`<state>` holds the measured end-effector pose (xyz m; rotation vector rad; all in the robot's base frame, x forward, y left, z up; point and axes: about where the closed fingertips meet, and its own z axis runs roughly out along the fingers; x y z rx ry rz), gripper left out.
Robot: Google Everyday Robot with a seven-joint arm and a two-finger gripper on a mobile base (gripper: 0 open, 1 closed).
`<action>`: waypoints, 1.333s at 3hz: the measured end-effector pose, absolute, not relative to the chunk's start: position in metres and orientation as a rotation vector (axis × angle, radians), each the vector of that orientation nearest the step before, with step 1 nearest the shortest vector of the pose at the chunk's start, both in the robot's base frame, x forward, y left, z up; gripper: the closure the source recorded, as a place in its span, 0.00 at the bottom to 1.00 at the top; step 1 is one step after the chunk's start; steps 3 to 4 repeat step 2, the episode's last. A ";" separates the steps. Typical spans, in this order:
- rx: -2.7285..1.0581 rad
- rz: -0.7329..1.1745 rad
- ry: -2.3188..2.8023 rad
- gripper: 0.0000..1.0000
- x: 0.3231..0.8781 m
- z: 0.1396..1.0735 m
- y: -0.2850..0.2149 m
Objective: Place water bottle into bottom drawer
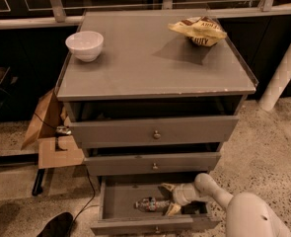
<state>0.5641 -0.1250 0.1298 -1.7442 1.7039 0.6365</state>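
White bowl (85,44) and yellow chip bag (199,31) sit on the cabinet top (150,70). Gripper (168,199) is inside the pulled-out bottom drawer (116,197), fingers spread astride the lying water bottle (147,204).

The claw partly hides the water bottle (150,204) inside bottom drawer (111,199).

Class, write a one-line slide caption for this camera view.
The gripper reaches into the open bottom drawer, at the water bottle lying on its side inside.
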 end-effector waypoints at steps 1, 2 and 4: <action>-1.725 0.589 1.659 0.00 0.581 0.139 -0.118; -1.725 0.589 1.659 0.00 0.581 0.139 -0.118; -1.725 0.589 1.659 0.00 0.581 0.139 -0.118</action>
